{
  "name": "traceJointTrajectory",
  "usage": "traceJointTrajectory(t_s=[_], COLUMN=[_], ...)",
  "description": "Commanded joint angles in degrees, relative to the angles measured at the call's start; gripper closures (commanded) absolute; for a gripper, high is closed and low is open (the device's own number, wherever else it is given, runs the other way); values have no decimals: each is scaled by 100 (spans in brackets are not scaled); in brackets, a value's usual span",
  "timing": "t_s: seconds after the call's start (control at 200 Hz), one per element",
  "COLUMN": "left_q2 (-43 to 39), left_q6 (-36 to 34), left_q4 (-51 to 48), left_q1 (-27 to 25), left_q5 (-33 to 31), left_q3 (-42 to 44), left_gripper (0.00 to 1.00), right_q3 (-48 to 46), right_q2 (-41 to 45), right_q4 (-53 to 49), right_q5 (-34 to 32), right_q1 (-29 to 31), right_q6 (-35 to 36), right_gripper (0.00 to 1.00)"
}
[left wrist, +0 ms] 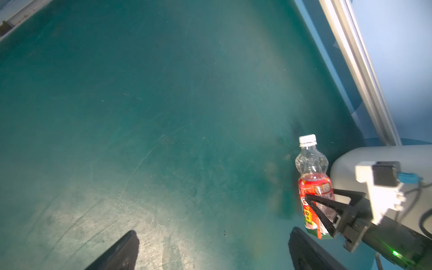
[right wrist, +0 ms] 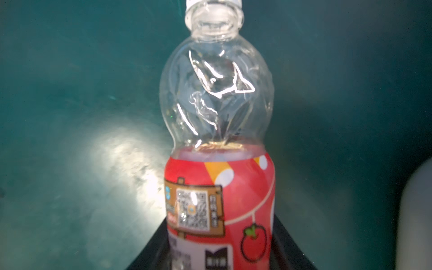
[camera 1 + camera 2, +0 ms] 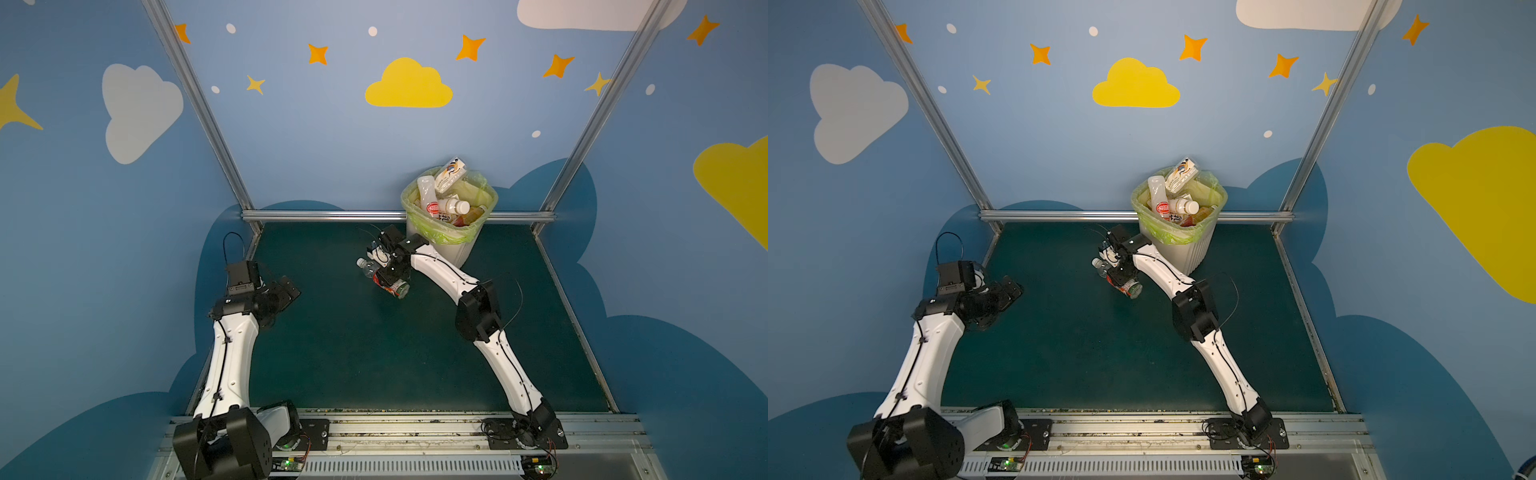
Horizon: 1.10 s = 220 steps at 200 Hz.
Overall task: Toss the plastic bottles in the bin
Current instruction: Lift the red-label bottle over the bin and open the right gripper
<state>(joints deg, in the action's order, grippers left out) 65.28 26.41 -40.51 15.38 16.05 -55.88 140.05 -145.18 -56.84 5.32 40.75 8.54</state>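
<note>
One bottle [image 1: 313, 177] seems to be all that's out on the worktop [image 3: 374, 353], close to the back edge about midway along. It's just beside the bin [image 3: 453, 253], which stands at that same edge a bit right of middle. So the right gripper [image 3: 385, 277] has its jaws squeezed onto the label part, with the cap end poking out free. I can't tell if the base is off the mat. The left gripper [image 1: 214, 231] is spread wide with nothing in it, hanging near the left edge, well apart from all this. How I'd play the lift: go straight up and high first, since the bin is way taller than the bottle and right next to it, then swing over the rim and let go low. The pile of bottles [image 3: 451, 205] in there heaps up to the rim, so a sloppy drop could bounce back out. The bottle itself is clear with a bulgy, slightly dented shoulder, a white cap, and a red wrap with a QR code and a little red fruit drawing. Thin and squashy I'd guess, so it might twist in the grip.
</note>
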Motion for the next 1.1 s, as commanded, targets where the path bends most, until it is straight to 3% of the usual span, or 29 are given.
traceJointTrajectory(t_s=[0.0, 0.28, 0.466, 0.676, 0.806, 0.926, 1.097], left_q2=[-146, -159, -169, -231, -310, -277, -79], left_q6=[90, 218, 292, 415, 580, 636, 668], left_q4=[-9, 181, 320, 484, 626, 702, 663], left_q1=[18, 15, 5, -90, -280, -516, -767], left_q5=[64, 336, 365, 310, 176, -4, -134], left_q3=[132, 243, 219, 134, 96, 11, -218], left_gripper=[0, 0, 0, 0, 0, 0, 0], right_q3=[-94, -128, -512, -2044, -3376, -3633, -3059], right_q2=[684, 1788, 3108, 4891, 5698, 5681, 4812], right_q4=[63, 294, 1432, 4085, 6128, 6938, 6194], right_q5=[288, 871, 1249, 751, -142, -809, -893], right_q1=[27, -70, -333, -666, -811, -1284, -2228], right_q6=[-200, -429, -776, -731, -297, -291, -866], right_gripper=[58, 60, 60, 56, 55, 56, 51])
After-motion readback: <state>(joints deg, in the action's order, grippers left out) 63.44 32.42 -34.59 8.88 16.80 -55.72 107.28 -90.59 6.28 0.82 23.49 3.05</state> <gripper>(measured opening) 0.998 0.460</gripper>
